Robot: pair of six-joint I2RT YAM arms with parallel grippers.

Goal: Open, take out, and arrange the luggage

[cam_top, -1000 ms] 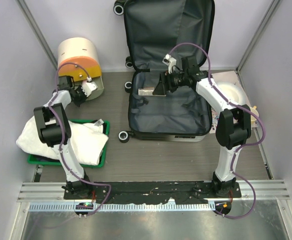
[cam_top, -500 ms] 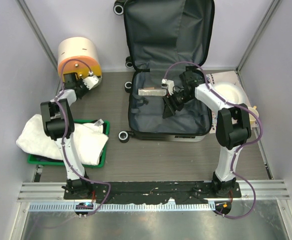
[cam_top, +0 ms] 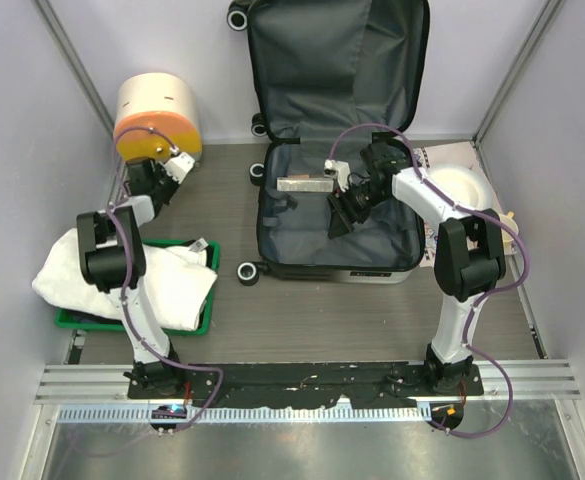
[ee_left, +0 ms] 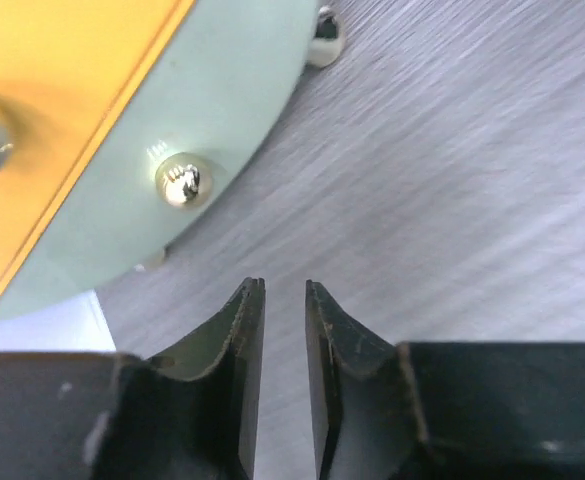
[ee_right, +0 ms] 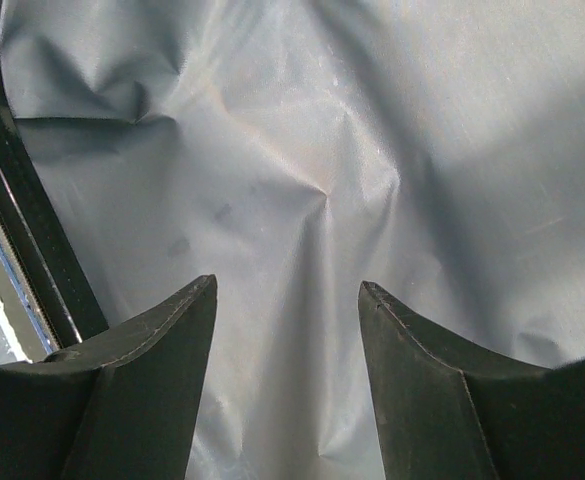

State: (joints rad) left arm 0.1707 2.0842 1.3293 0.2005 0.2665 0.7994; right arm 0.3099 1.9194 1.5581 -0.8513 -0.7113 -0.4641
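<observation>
Inside the open luggage [cam_top: 302, 240], the right gripper [cam_top: 338, 220] hovers over the lining, jaws wide and empty. A silver box [cam_top: 305, 184] lies just to its far-left, its long axis running left-right.

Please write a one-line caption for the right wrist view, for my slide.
Right gripper, fingers open and empty, faces the grey lining inside the open luggage.

The luggage [cam_top: 302, 235] lining is creased matt cloth; the table [ee_left: 452, 150] looks grainy, matt.
</observation>
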